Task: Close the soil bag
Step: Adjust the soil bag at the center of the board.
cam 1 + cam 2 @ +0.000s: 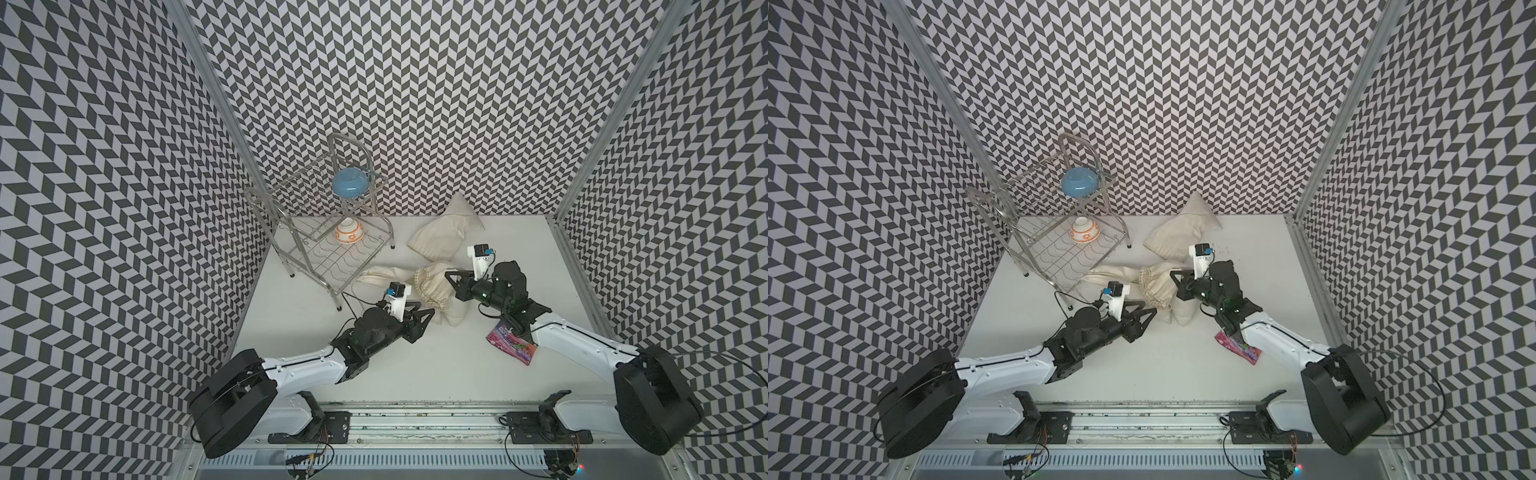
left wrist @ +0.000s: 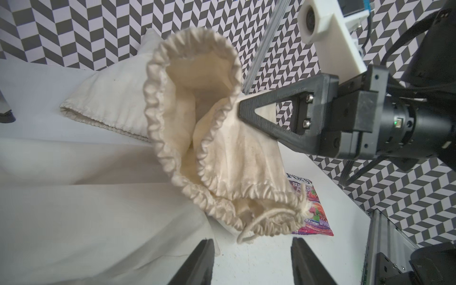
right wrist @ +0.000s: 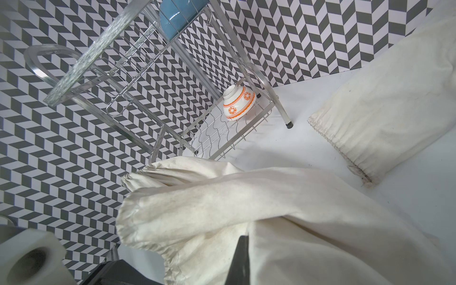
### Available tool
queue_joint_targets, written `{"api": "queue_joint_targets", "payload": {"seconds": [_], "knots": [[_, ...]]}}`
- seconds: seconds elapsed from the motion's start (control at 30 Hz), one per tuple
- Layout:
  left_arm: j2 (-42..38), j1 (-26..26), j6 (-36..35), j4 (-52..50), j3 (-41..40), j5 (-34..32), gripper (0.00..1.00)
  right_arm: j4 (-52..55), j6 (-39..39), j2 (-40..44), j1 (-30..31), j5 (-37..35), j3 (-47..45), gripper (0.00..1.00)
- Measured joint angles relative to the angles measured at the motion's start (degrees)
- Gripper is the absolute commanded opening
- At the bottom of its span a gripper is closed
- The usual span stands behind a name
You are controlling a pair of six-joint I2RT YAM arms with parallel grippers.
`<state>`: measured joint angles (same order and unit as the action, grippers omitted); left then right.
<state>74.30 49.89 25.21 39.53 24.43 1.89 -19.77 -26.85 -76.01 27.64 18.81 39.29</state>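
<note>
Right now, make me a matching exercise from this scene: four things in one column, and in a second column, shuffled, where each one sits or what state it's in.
Column one:
1. blue bowl
2. orange-patterned bowl
3. candy packet
4. right gripper

Column two:
A. shut on the cloth of the soil bag
B. on the upper shelf of the dish rack
C. lying flat on the table
D. upside down on the lower shelf of the dish rack

Pairs: 1-B, 2-D, 3-C, 4-A
</note>
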Motion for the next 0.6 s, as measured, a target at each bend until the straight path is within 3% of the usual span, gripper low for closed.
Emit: {"api": "queue_joint_targets", "payload": {"seconds": [0.47,0.6], "knots": [[6.0,3.0,-3.5,7.6,0.0,2.1,0.25,0.0,-0.3,-0.1,0.1,-0.6,0.5,0.03],[6.7,3.0,-3.9,7.8,0.0,1.8,0.25,0.0,-0.6,-0.1,0.1,-0.6,0.6,0.03]]}}
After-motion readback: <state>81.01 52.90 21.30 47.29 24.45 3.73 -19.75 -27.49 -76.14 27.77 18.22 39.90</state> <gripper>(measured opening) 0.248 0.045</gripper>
